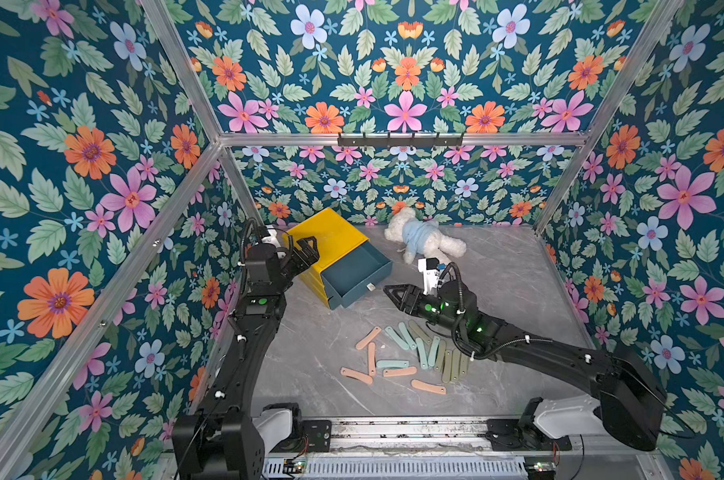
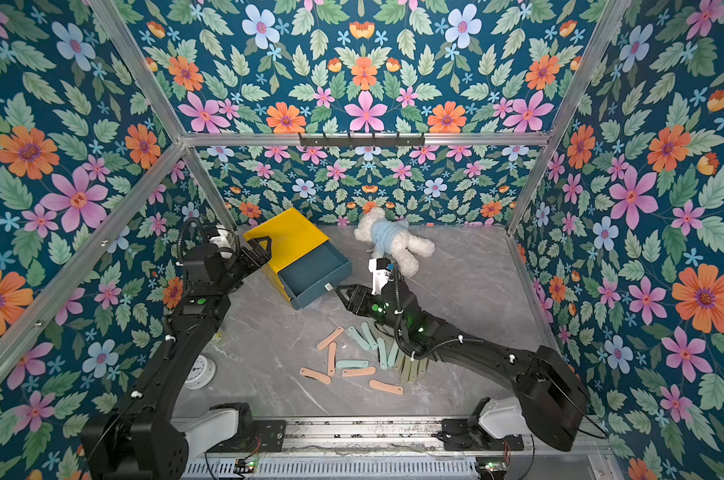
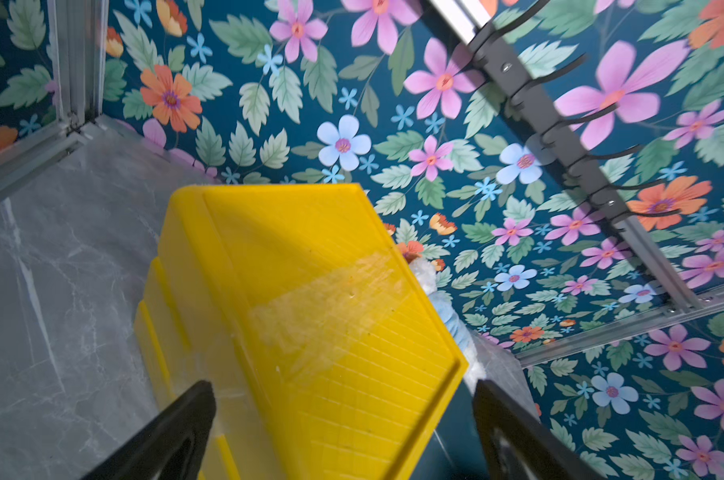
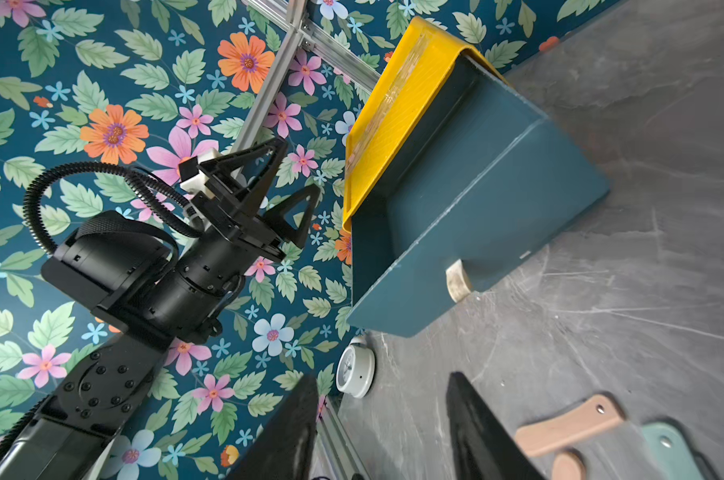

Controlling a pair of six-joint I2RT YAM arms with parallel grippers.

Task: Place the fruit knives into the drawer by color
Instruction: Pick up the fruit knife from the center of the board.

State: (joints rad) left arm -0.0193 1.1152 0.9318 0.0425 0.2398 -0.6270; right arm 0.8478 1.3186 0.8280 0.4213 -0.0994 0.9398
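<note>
Marble tabletop (image 1: pixel 497 291), fruit knives (image 1: pixel 392 364) near right gripper (image 1: pixel 389 296)

folded fruit knives (image 1: pixel 392 364) lie flat, scattered on the grey tabletop (image 1: pixel 497 291): salmon pink ones loose, pale teal ones beside them, olive green bunched side by side; the dark teal drawer (image 1: pixel 354 272) stands pulled out of its yellow cabinet (image 1: pixel 331 232)

Knives (image 2: pixel 352 364) are lying scattered on the table (image 2: pixel 468 282); the right gripper (image 2: pixel 340 291) is hovering beside an open teal drawer (image 2: pixel 316 268).
</note>
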